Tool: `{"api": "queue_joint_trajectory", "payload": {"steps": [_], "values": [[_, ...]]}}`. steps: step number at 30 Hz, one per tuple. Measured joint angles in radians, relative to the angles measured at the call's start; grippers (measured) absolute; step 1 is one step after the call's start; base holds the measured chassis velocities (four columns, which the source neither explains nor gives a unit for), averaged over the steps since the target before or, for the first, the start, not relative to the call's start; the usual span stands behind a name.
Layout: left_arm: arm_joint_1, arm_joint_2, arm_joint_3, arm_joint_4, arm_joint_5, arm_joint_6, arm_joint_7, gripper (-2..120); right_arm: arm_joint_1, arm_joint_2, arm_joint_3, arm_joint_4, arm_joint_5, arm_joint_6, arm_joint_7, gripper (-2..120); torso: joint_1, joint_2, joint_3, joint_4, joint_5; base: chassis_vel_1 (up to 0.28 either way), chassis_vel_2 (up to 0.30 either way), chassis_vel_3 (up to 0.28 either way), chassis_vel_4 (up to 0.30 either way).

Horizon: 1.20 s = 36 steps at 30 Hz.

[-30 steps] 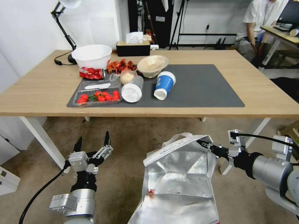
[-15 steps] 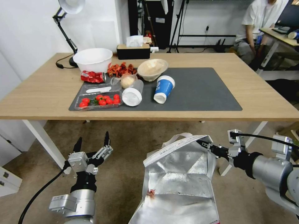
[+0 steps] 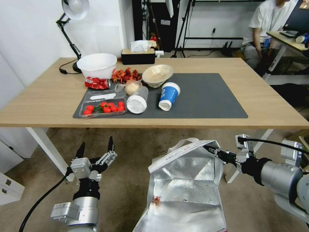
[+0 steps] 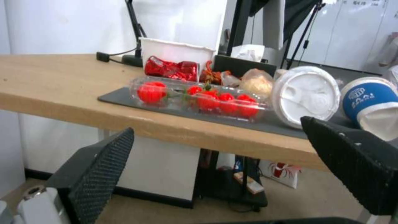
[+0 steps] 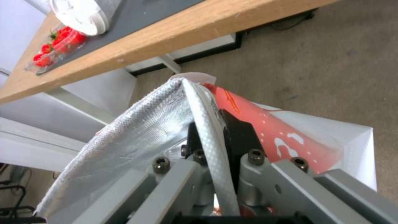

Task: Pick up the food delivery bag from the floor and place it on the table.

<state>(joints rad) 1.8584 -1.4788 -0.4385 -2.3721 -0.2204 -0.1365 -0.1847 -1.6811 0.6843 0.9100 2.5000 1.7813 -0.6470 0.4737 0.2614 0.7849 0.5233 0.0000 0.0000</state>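
Here, closed hard on the rim of the food delivery bag (image 5: 136,137): right gripper (image 5: 211,140) with one of its fingers (image 5: 238,132) against the red outer face and the other inside against the silver foil, the white woven edge nipped between. Just past the fingertips, the bag's top corner and a white strap handle (image 3: 183,141); below them, the open foil mouth and the boxy body sagging toward the floor (image 3: 135,151), whether touching it or just clear, cannot tell. Above and beyond the fingers, the bench (image 3: 48,96) edge, with a blue cup (image 3: 169,95), a lidded white cup (image 3: 136,101) and a tray of tomatoes (image 3: 103,107) on the dark mat (image 3: 209,96).

Judged best: keep the pinch firm, since only thin rim fabric is held and a heavy body may slip or tear loose; raise well above the bench edge before going forward, so the hanging bottom clears the wood; aim for the bare stretch of mat right of the blue cup, away from the tipped cups.

Right arm reaching in from the side, wrist roughly level, fingers pointing across toward the bag. Left gripper (image 3: 95,149) low beside the bag and apart from it, fingers spread and pointing forward, holding nothing.
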Motion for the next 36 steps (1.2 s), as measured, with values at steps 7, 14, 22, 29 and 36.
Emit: {"api": "queue_joint_trajectory", "payload": {"steps": [7, 14, 22, 29, 36], "values": [[-0.002, 0.001, 0.000, -0.001, -0.002, 0.000, 0.000, 100, 0.001, -0.001, 0.000, 0.000, 0.000, -0.001, 0.001, 0, 0.013, 0.029, 0.017, -0.0001, 0.0000, 0.000, 0.000, 0.000, 0.000], [-0.005, 0.001, 0.001, 0.000, -0.004, 0.002, -0.001, 100, 0.001, -0.003, -0.001, 0.000, 0.000, -0.002, 0.002, 0, 0.027, 0.064, 0.038, -0.0001, 0.0000, 0.000, 0.000, 0.000, 0.000], [-0.007, 0.002, 0.001, 0.002, -0.004, 0.002, -0.002, 100, 0.002, -0.005, -0.002, 0.000, 0.000, -0.002, 0.003, 0, 0.036, 0.085, 0.049, -0.0002, 0.0000, 0.000, 0.000, 0.000, 0.000], [-0.007, 0.005, 0.000, 0.005, -0.009, 0.003, -0.003, 100, 0.002, -0.002, -0.004, 0.000, 0.000, -0.003, 0.004, 0, 0.055, 0.129, 0.075, -0.0001, 0.0000, 0.000, 0.000, 0.000, 0.000], [-0.007, 0.009, -0.001, 0.011, -0.012, -0.001, 0.000, 100, 0.002, 0.002, -0.005, 0.000, -0.002, -0.004, 0.005, 0, 0.075, 0.176, 0.102, -0.0002, 0.0000, 0.000, 0.000, 0.000, 0.000]]}}
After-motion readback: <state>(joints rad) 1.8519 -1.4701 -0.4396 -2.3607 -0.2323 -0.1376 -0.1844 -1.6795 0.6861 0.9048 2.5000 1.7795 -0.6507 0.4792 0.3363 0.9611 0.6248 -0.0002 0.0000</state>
